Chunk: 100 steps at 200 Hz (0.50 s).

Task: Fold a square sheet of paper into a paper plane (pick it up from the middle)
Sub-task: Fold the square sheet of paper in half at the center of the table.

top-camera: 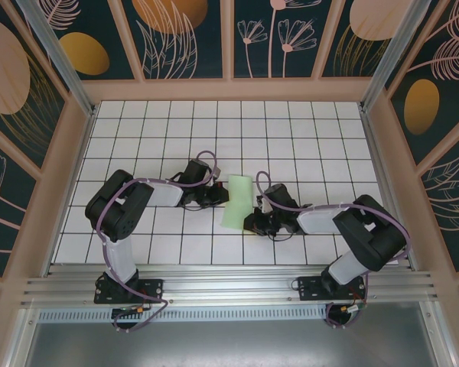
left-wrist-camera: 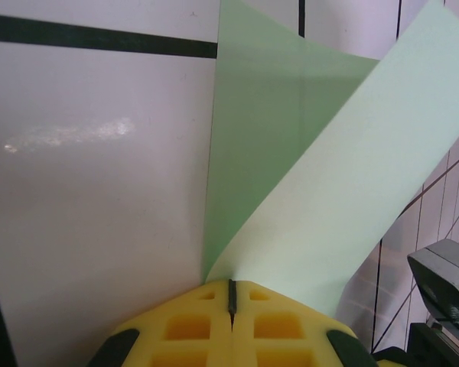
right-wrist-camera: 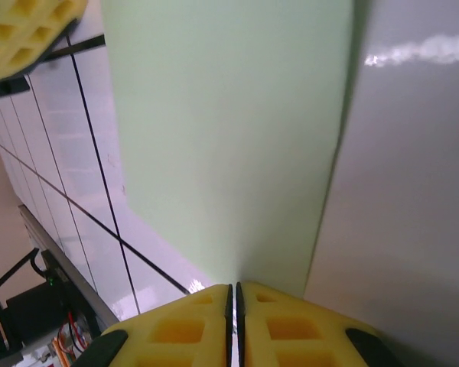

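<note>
The square sheet of paper [top-camera: 236, 200] lies pale green on the white grid tiles between the two arms, bent over itself into a narrow upright strip. My left gripper [top-camera: 222, 196] meets its left edge. In the left wrist view the yellow pads [left-wrist-camera: 206, 329] are pressed together at the left gripper [left-wrist-camera: 231, 294], and a lifted flap of the paper [left-wrist-camera: 329, 199] rises from them over the lower layer. My right gripper [top-camera: 251, 222] is at the sheet's lower right. In the right wrist view that gripper [right-wrist-camera: 232, 294] is slightly open, with the paper [right-wrist-camera: 229, 138] beyond its pads.
Patterned walls [top-camera: 183, 38] enclose the tiled table [top-camera: 306, 130] on three sides. An aluminium rail [top-camera: 229, 287] runs along the near edge by the arm bases. The left gripper's yellow pad [right-wrist-camera: 23, 30] shows at the top left of the right wrist view.
</note>
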Each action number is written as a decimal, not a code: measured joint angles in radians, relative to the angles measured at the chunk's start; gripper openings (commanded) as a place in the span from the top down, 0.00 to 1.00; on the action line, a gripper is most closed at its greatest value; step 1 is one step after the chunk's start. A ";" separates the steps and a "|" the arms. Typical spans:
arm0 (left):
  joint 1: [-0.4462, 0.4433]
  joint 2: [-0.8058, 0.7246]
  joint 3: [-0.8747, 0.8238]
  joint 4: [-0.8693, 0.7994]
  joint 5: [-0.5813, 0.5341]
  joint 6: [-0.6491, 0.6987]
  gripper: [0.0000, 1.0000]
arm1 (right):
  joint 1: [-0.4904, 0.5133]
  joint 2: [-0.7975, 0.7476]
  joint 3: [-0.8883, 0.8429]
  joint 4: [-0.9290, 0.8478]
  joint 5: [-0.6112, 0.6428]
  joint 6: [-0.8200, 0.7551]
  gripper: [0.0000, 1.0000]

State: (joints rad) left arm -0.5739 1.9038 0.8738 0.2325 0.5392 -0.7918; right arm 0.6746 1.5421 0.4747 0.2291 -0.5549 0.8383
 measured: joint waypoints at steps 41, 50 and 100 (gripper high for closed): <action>0.000 0.000 0.002 -0.002 0.000 0.003 1.00 | 0.001 -0.001 0.014 -0.027 0.009 -0.002 0.87; 0.000 0.000 0.002 -0.002 0.000 0.003 1.00 | 0.000 -0.002 0.034 -0.058 0.018 -0.008 0.87; 0.001 0.002 0.005 -0.006 0.003 0.006 1.00 | -0.095 -0.007 0.179 -0.101 0.034 -0.071 0.86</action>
State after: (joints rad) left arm -0.5732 1.9057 0.8783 0.2260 0.5419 -0.7853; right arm 0.5793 1.5349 0.6540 0.1284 -0.5205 0.7670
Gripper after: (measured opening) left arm 0.065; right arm 0.137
